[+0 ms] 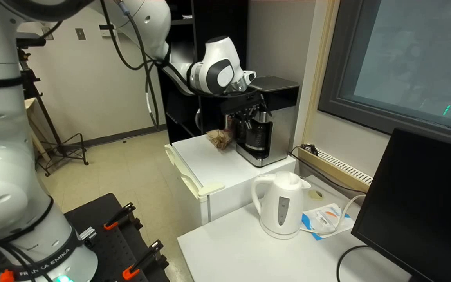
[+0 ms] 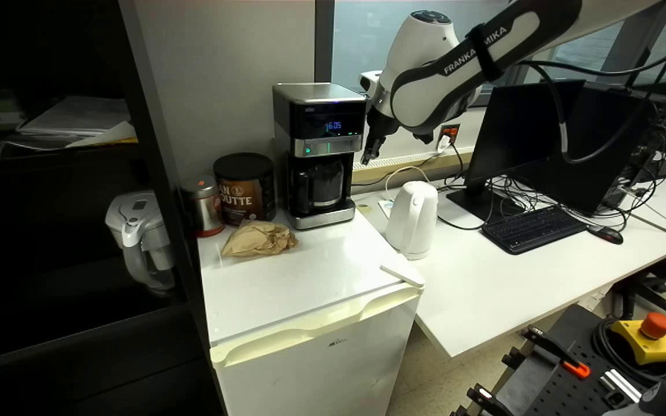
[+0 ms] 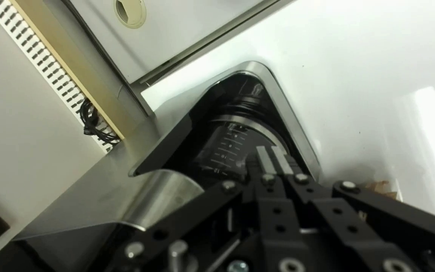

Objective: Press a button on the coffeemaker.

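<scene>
The coffeemaker is a black and steel box; it shows in both exterior views (image 1: 283,133) (image 2: 327,147) and stands on a white mini fridge. Its front has a dark display with lit blue digits and a steel band with a lit green button (image 2: 308,150). The dark glass carafe (image 2: 325,182) sits inside, and in the wrist view the carafe (image 3: 223,145) lies beyond the fingertips. My gripper (image 1: 248,124) is in front of the machine near the band's height. In the wrist view the gripper's fingers (image 3: 276,151) are together with nothing between them. Contact with the coffeemaker cannot be told.
A brown paper bag (image 2: 259,238), a coffee tin (image 2: 244,190) and a steel canister (image 2: 203,206) stand beside the coffeemaker on the fridge (image 2: 310,289). A white kettle (image 1: 284,207) stands on the lower desk, with a monitor (image 1: 417,203) beyond. A black shelf (image 2: 50,242) borders the fridge.
</scene>
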`<state>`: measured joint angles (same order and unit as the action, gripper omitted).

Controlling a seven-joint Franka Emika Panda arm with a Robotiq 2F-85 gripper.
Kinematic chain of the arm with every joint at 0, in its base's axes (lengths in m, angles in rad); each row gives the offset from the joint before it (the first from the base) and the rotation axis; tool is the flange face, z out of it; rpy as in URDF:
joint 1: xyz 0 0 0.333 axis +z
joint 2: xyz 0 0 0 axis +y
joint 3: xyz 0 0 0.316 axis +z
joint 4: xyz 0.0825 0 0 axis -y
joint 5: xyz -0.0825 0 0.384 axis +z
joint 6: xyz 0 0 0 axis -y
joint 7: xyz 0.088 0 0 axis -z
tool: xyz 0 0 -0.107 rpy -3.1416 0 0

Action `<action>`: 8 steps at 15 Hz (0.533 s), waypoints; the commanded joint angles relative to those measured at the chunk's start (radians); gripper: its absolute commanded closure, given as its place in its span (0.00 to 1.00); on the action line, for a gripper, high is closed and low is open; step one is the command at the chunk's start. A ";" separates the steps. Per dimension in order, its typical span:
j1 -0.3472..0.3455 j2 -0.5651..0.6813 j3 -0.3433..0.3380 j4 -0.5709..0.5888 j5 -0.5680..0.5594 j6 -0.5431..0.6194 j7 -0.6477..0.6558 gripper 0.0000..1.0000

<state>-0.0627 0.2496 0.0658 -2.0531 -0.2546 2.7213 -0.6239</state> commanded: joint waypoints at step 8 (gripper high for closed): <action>0.079 -0.106 -0.023 -0.138 -0.294 -0.065 -0.005 1.00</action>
<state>-0.0096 0.1923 0.0541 -2.1435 -0.4965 2.6750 -0.6238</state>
